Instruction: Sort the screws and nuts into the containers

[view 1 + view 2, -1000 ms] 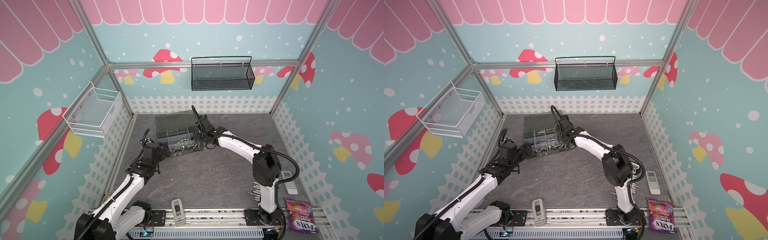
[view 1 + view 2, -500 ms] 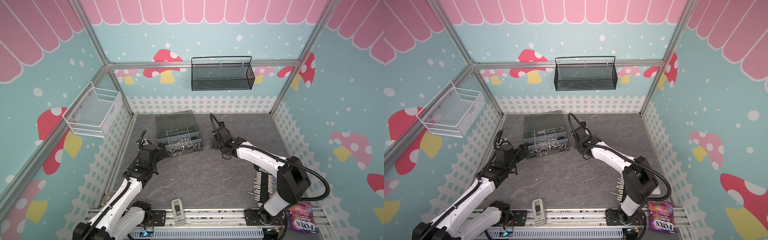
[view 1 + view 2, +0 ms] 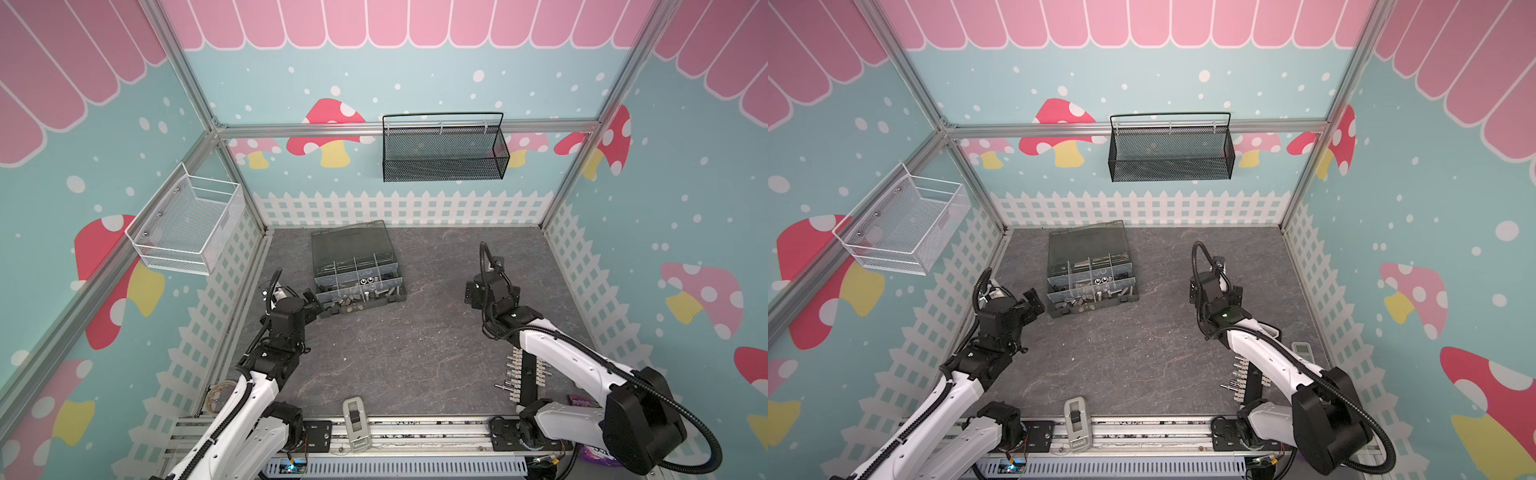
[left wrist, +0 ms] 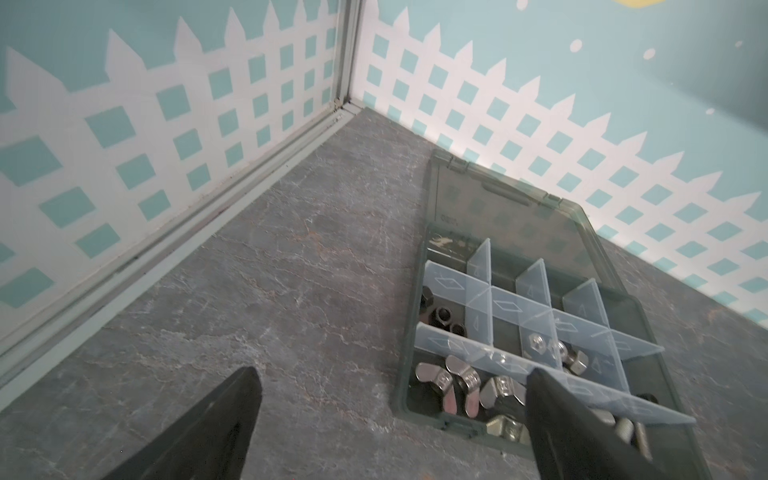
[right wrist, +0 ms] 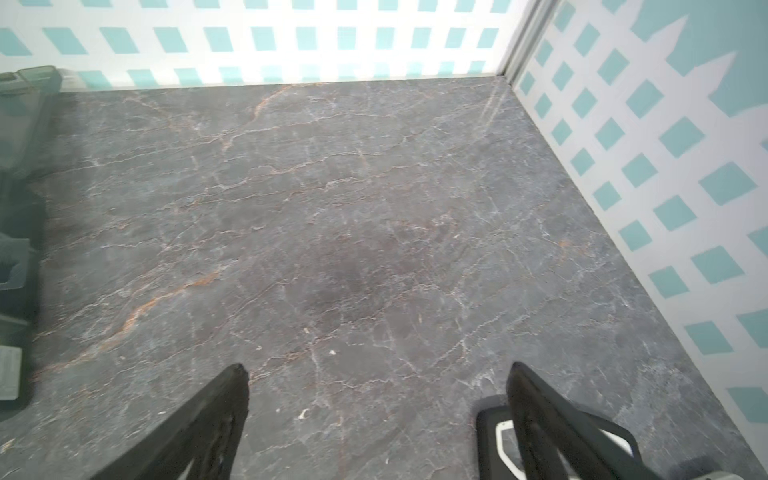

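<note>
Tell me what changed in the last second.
The right end effector pulled back from over the dark grey plastic organizer box to the right, and is now open over the grey marbled tabletop, holding nothing. The box stayed put, and the left end effector, open by its near-left corner, drew back a little to the left.

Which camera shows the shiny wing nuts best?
The left wrist view: the wing nuts show close up, wings clear. In both top views they are tiny glints in the organizer box. The right wrist view shows only the box's blurred edge.
</note>
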Controlling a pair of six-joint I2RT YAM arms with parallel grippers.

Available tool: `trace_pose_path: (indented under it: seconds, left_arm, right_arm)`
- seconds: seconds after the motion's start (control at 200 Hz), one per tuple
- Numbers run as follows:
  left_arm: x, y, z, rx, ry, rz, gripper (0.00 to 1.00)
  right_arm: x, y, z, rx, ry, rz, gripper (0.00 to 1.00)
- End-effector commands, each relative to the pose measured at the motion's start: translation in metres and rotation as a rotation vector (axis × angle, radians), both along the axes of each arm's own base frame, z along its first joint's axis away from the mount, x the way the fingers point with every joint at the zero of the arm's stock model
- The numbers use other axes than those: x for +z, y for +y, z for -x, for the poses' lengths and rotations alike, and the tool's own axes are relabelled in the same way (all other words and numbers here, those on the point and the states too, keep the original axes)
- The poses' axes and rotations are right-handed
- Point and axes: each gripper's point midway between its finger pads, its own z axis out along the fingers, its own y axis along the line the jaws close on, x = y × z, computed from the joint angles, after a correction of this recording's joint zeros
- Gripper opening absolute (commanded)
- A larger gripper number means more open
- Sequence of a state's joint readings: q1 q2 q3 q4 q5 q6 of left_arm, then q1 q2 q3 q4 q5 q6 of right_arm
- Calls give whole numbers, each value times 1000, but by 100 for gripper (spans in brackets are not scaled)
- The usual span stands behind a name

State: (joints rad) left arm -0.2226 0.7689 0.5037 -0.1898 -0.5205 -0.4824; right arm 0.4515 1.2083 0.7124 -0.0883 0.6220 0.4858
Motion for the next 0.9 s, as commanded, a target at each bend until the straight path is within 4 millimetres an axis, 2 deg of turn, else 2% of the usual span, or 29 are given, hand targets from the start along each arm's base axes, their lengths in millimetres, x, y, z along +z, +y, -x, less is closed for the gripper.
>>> trace_pose_path:
  seconds: [0.0,0.31,0.495,0.82,0.895]
  left_arm:
    - [13,18,2,64,-67,-112,100]
    - [5,28,-4,63,-159,-278,100]
    - [-8,35,-17,32,-153,-279,100]
    - [-31,32,-49,-83,-143,-286,100]
    - [-36,24,-55,-136,-151,-280,100]
  right_arm:
    - [16,-20,0,-43,-137,20,98]
    - [4,-72,25,-139,-313,59,98]
    - [15,-86,31,-146,-414,69,98]
    - [0,-117,36,-190,-440,77,98]
    - [0,-123,38,-201,-466,71,98]
